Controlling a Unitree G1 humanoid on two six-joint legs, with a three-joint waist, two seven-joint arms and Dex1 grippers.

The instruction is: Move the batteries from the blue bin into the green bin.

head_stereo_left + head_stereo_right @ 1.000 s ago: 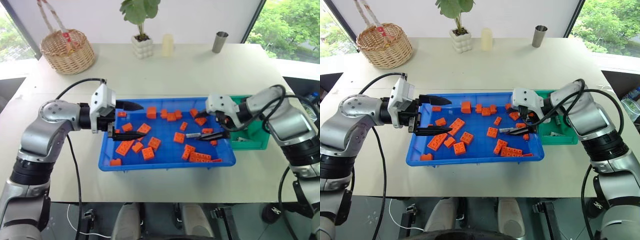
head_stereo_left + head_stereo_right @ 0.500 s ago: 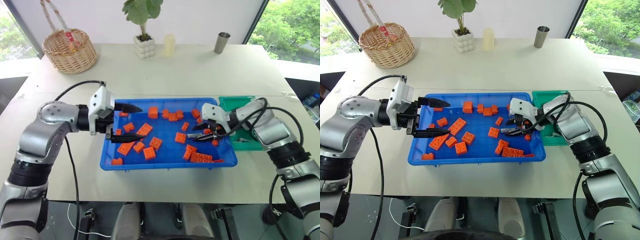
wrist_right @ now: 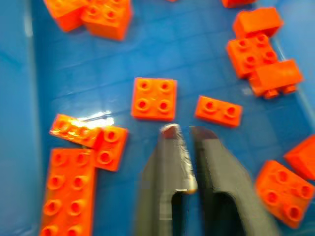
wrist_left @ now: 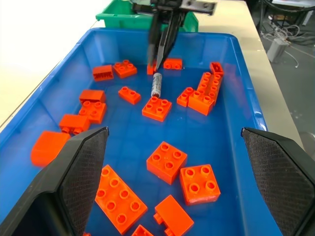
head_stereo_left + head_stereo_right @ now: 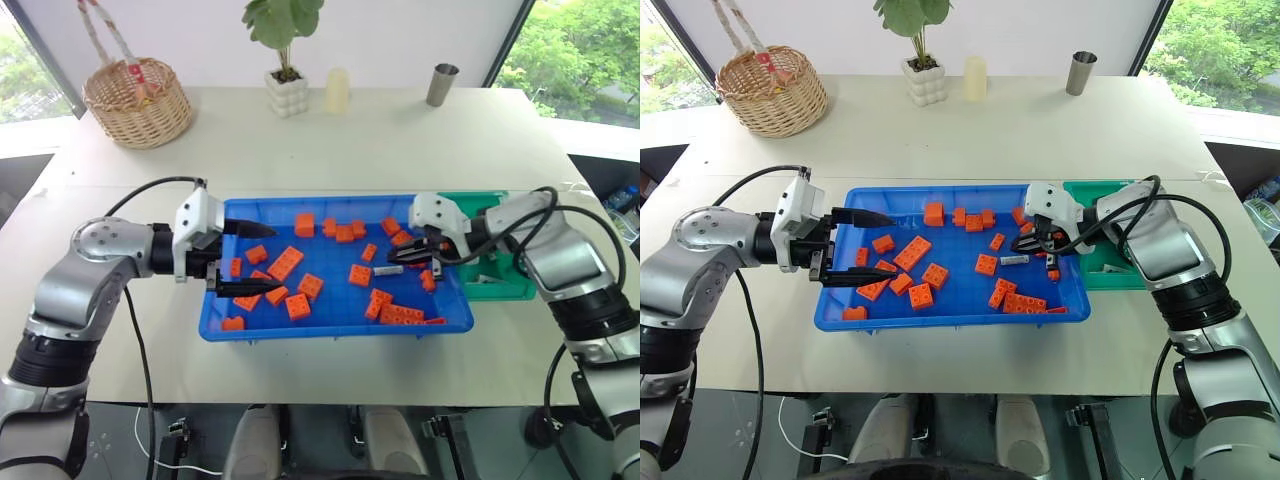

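Observation:
The blue bin [image 5: 330,330] sits mid-table, scattered with orange bricks. At its right end my right gripper [image 5: 405,263] points down and left, shut and empty, with a small silvery battery [image 5: 387,270] just past its tips. The same battery [image 4: 156,84] lies below those dark fingers [image 4: 153,46] in the left wrist view. A silvery streak [image 3: 183,162] lies between the near-closed fingers in the right wrist view. The battery rests on the bin floor. The green bin [image 5: 515,290] stands against the blue bin's right side. My left gripper [image 5: 245,260] is open over the bin's left end, holding nothing.
Several orange bricks [image 5: 298,306] lie loose across the blue bin's floor, some right by the battery. Along the back of the table stand a wicker basket [image 5: 135,100], a potted plant [image 5: 285,90], a cream candle [image 5: 337,92] and a metal cup [image 5: 440,85].
A second ago my right gripper stood open around the battery; it has closed since. The left gripper has stayed open in place.

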